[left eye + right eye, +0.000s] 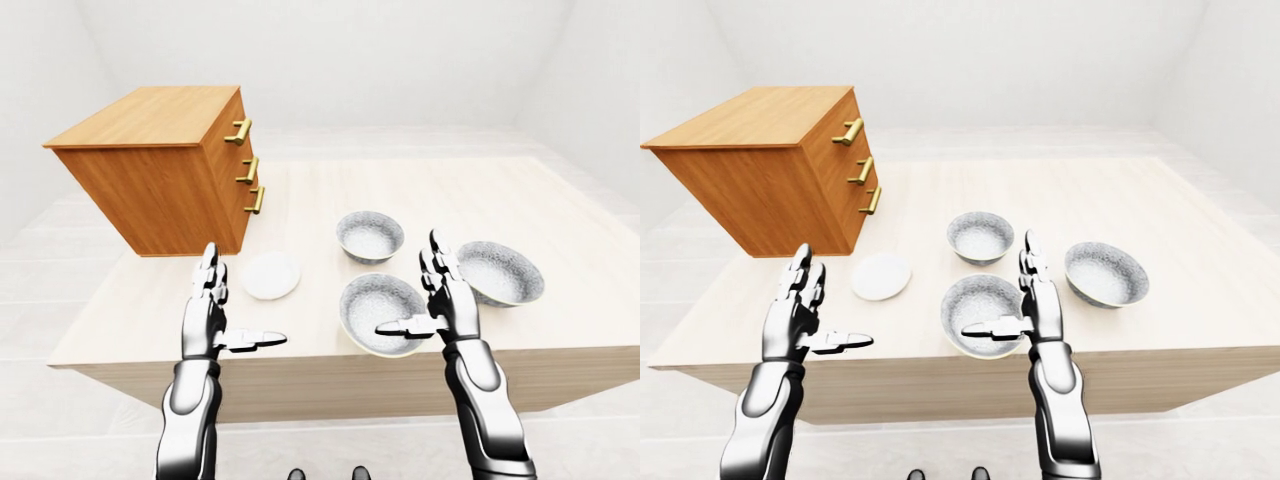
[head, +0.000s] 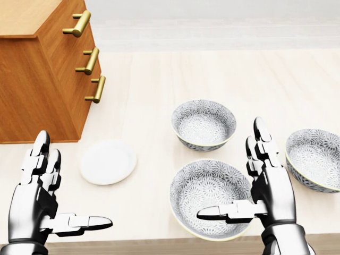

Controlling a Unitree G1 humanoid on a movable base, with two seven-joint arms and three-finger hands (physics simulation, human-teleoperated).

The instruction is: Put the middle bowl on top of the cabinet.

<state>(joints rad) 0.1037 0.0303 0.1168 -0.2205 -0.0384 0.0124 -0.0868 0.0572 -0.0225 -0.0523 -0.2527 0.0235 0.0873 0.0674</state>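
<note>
Three patterned grey bowls sit on the light wooden table (image 2: 159, 79). One bowl (image 2: 204, 125) is higher in the head view, a larger one (image 2: 207, 194) lies near the bottom edge, and a third (image 2: 317, 158) is at the right. My right hand (image 2: 234, 175) hovers open over the right rim of the near bowl, thumb pointing left. At the bottom left my left hand (image 2: 66, 183) is open and holds nothing, beside a white plate (image 2: 108, 161). The wooden cabinet (image 1: 160, 170) stands at the table's left, its flat top (image 1: 150, 112) bare.
The cabinet's face carries three brass drawer handles (image 2: 91, 59) that look toward the bowls. The table's near edge (image 2: 159, 245) runs just under both hands. White floor and walls surround the table.
</note>
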